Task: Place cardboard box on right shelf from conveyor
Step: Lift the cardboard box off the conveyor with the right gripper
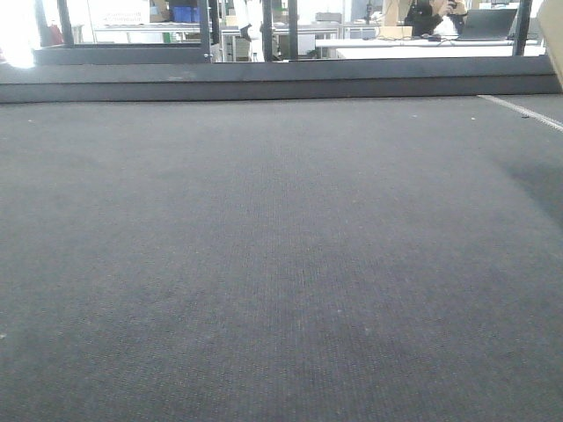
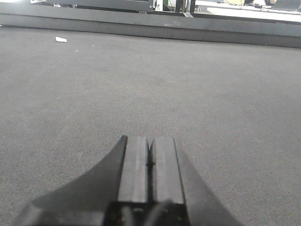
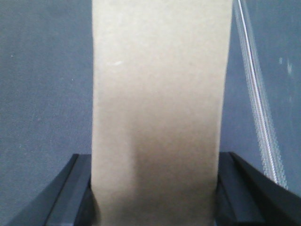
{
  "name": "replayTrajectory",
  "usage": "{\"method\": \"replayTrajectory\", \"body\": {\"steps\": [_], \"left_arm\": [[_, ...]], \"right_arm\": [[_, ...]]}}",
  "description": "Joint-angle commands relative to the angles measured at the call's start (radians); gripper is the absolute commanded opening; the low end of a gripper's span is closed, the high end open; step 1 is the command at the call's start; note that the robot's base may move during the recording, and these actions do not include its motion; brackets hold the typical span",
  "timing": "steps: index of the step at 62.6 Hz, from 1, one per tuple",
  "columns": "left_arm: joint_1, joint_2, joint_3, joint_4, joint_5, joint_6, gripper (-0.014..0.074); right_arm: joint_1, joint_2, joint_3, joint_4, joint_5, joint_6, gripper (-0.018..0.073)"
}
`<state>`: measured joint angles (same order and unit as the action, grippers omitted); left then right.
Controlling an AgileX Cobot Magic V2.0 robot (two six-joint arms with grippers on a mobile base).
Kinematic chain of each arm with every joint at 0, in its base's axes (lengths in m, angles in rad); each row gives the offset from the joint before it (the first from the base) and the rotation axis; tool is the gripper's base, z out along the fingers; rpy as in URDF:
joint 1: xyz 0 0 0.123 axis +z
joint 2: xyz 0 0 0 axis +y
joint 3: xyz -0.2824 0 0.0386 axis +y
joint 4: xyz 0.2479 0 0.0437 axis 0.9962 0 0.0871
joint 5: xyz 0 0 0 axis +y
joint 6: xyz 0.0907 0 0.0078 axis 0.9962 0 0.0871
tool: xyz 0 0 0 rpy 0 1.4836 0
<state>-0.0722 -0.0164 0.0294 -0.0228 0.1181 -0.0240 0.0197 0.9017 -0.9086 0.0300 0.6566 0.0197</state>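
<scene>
The plain tan cardboard box (image 3: 157, 103) fills the middle of the right wrist view, standing between the two dark fingers (image 3: 77, 188) of my right gripper (image 3: 155, 162), which is shut on its sides. Under it lies the dark grey conveyor (image 3: 42, 84). A sliver of the box (image 1: 554, 40) shows at the top right edge of the front view. My left gripper (image 2: 150, 143) hovers low over the conveyor (image 2: 150, 80), shut with its pads together and nothing between them. The right shelf is out of view.
A dark raised rail (image 1: 264, 81) runs along the belt's far edge. A pale line (image 1: 523, 111) crosses the belt at the right. A small white scrap (image 2: 61, 39) lies on the belt far left. Desks and a seated person (image 1: 431, 16) lie beyond the rail.
</scene>
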Motion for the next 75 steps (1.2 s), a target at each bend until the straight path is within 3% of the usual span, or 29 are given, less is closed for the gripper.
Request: {"method": "replayTrajectory", "body": {"steps": [1,24,44,75], "left_arm": [[0.0,-0.008,0.01,0.001,-0.087,-0.005,-0.0116],[0.0,-0.008,0.01,0.001,-0.087,-0.005,-0.0116],[0.0,-0.008,0.01,0.001,-0.087,-0.005,-0.0116],[0.0,-0.008,0.01,0.001,-0.087,-0.005,-0.0116]], "right_arm": [[-0.014,-0.07,0.059,0.053,-0.203,-0.094,0.0054],[-0.014,-0.455,0.345,0.053,-0.443,-0.094,0.0054],[-0.014,-0.771,0.426,0.053,-0.426,-0.094,0.0054],[-0.014,-0.809,0.426,0.053,-0.427,-0.094,0.0054]]}}
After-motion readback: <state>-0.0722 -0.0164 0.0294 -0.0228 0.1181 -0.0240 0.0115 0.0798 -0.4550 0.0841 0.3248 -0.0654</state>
